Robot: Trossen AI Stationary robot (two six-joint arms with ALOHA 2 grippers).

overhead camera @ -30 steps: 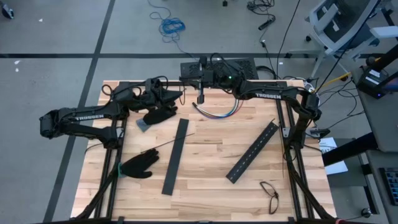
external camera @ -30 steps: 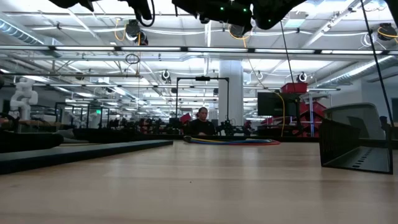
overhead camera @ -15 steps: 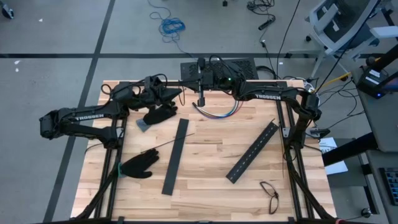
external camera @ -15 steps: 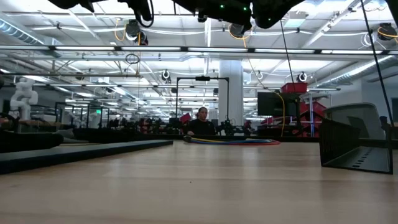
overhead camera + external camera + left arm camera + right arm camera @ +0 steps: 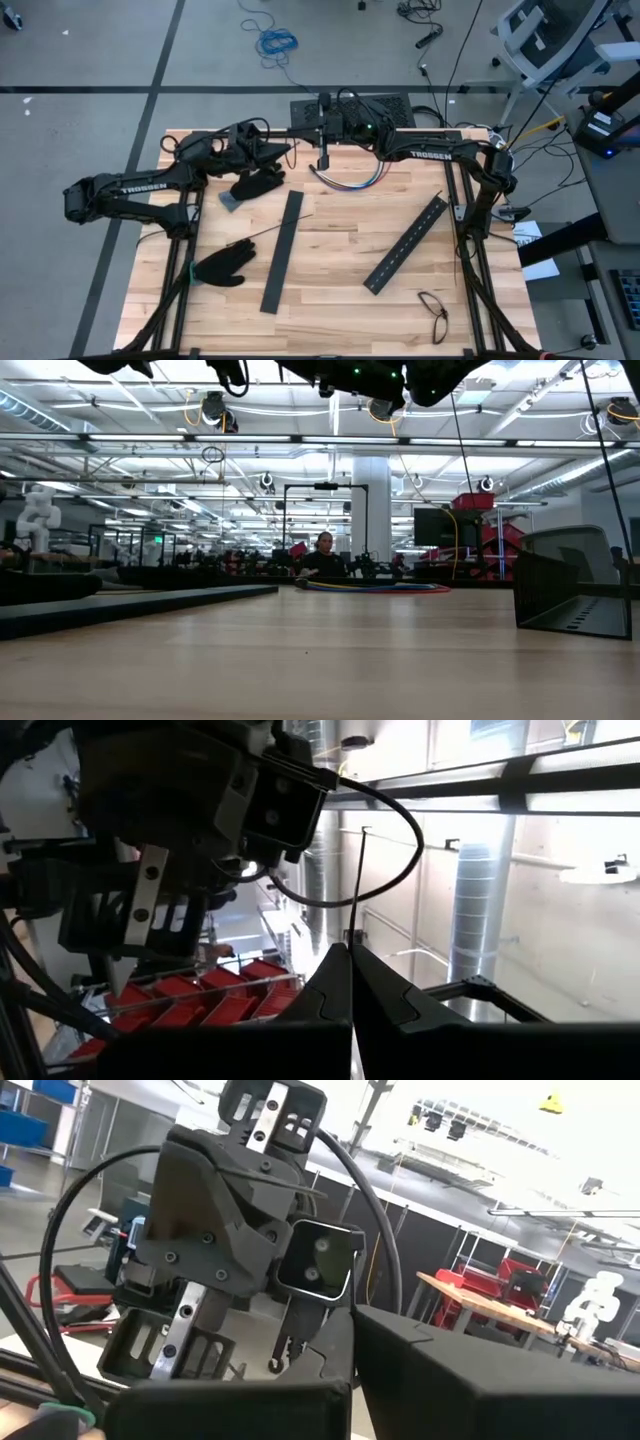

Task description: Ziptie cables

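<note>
Left gripper (image 5: 292, 148): I see it raised above the table's far edge, fingers pressed together on a ziptie (image 5: 357, 880) — in my left wrist view a thin dark strip rises from between the fingertips.
Right gripper (image 5: 323, 160): fingers closed, hanging just right of the left one, tip pointing sideways; whether it holds anything I cannot tell.
Cables (image 5: 350, 180): a curved bundle of red, blue and white wires on the wood, just beside and below the right gripper, not touched by either.
Second ziptie (image 5: 262, 236): a thin dark strip on the table, well apart from both grippers, reaching from a black glove (image 5: 222, 266) across a plain black bar (image 5: 282, 251).
Around: another glove (image 5: 258, 184) under the left gripper, a second bar (image 5: 406, 244) to the right, eyeglasses (image 5: 434, 313) near the front corner.
In the way: nothing lies between grippers and cables — only the wooden table (image 5: 330, 300).
</note>
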